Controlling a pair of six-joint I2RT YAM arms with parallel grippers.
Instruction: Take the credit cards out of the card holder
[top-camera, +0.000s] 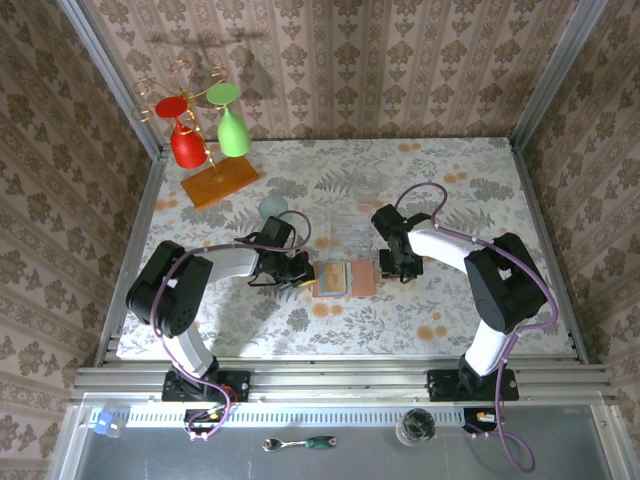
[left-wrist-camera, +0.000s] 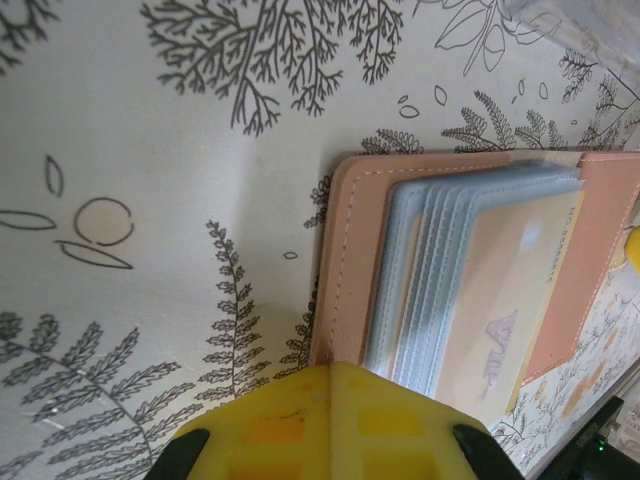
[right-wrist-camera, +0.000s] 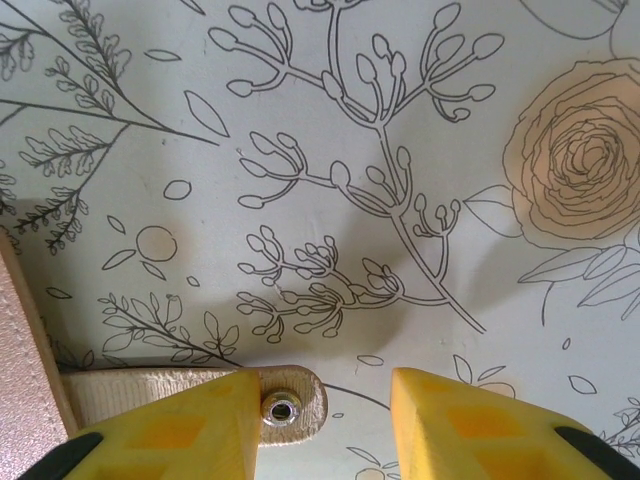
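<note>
Lying open on the table (top-camera: 450, 190) between both grippers: the holder (top-camera: 345, 279), a tan card (left-wrist-camera: 500, 300) seated in its grey-blue pockets (left-wrist-camera: 410, 230). I read the left gripper (left-wrist-camera: 330, 405) as closed at the holder's edge (pinching it or not, I cannot tell); the right gripper (right-wrist-camera: 325, 400) is spread by the snap tab (right-wrist-camera: 150, 395).

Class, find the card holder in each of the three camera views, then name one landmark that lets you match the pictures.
Top external: the card holder lies open near the middle of the floral table cover.
Left wrist: the card holder sits right of centre, grey-blue pockets facing up.
Right wrist: the card holder is a pinkish-brown strip at the lower left edge.
Shared landmark: the cover's floral print.
</note>
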